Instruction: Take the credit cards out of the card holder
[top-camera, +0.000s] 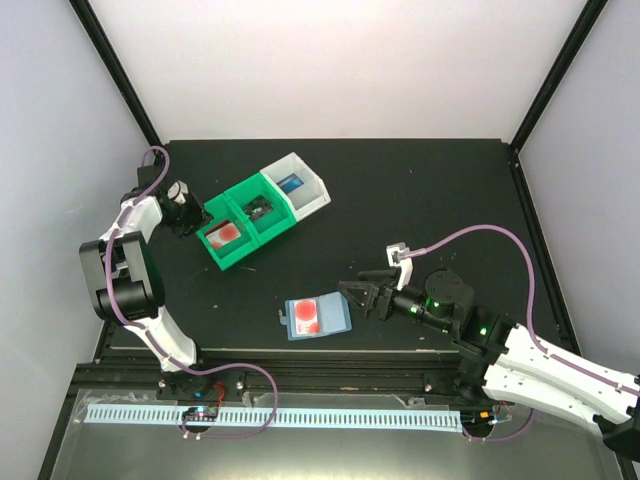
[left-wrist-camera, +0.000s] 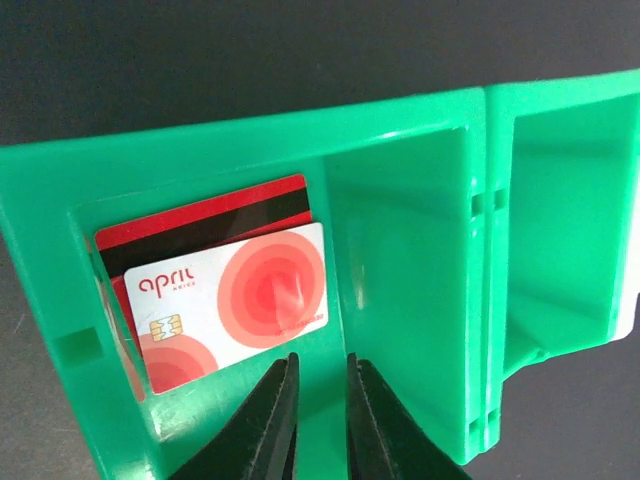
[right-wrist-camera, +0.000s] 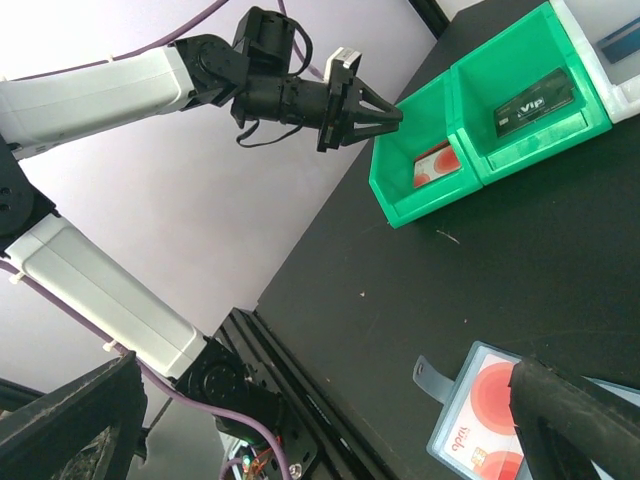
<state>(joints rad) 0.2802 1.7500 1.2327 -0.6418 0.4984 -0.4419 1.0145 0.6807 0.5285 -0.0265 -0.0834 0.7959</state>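
Observation:
The pale blue card holder (top-camera: 338, 318) lies flat near the table's front edge with a red-marked credit card (top-camera: 308, 316) inside it. The right wrist view shows the holder (right-wrist-camera: 442, 430) and that card (right-wrist-camera: 490, 398) at its lower right. My right gripper (top-camera: 363, 296) stands wide open just right of the holder, with nothing between its fingers. My left gripper (left-wrist-camera: 320, 395) hovers at the left edge of a green bin (left-wrist-camera: 400, 190), its jaws a narrow gap apart and empty. In the bin lie a white card with round red marks (left-wrist-camera: 240, 300) and a red card (left-wrist-camera: 215, 212) under it.
A second green bin (top-camera: 262, 208) holds a black card (right-wrist-camera: 535, 100), and a white bin (top-camera: 300, 187) holds a blue card (top-camera: 290, 184). Black frame posts and pale walls surround the table. A rail runs along the near edge.

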